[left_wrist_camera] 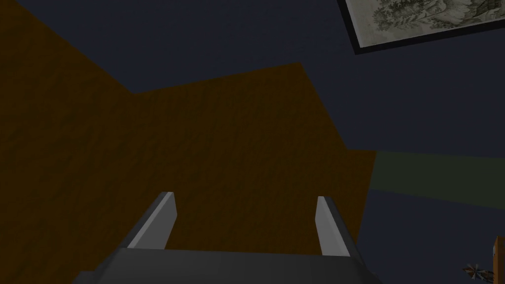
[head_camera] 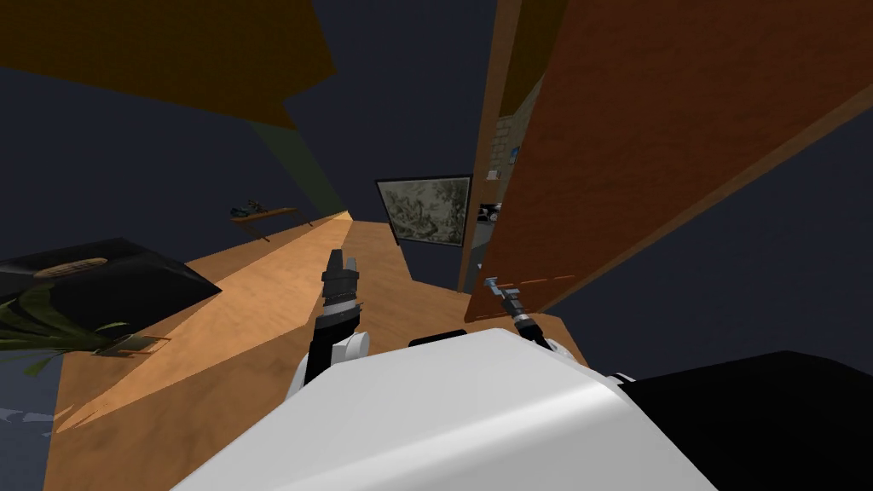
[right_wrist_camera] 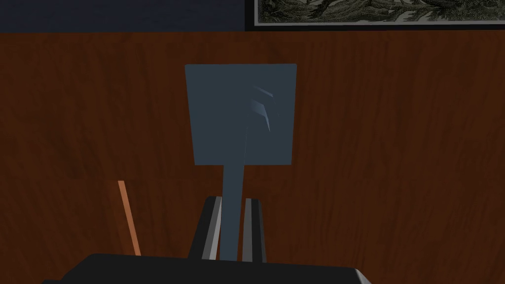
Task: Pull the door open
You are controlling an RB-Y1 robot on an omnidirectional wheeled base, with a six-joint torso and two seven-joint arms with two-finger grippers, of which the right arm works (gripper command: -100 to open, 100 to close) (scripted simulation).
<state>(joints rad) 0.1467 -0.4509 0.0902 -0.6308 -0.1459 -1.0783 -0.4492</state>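
Observation:
A brown wooden door (head_camera: 648,145) stands ajar on my right, swung toward me, with a lit gap at its handle side. Its grey-blue lever handle (right_wrist_camera: 232,217) runs out from a square backplate (right_wrist_camera: 241,113) on the door's face (right_wrist_camera: 394,148). My right gripper (right_wrist_camera: 232,229) is shut on the handle, one finger pressed to each side of the lever. In the head view that gripper (head_camera: 494,284) sits at the door's lower edge. My left gripper (head_camera: 339,266) is held out in front of my chest, its fingers (left_wrist_camera: 158,222) open with nothing between them.
A framed grey picture (head_camera: 426,209) hangs on the dark wall beside the door frame (head_camera: 482,153). A black cabinet top (head_camera: 94,277) with a green plant (head_camera: 43,328) stands to my left. A small shelf (head_camera: 264,213) is mounted on the far wall. Wooden floor (head_camera: 256,307) stretches ahead.

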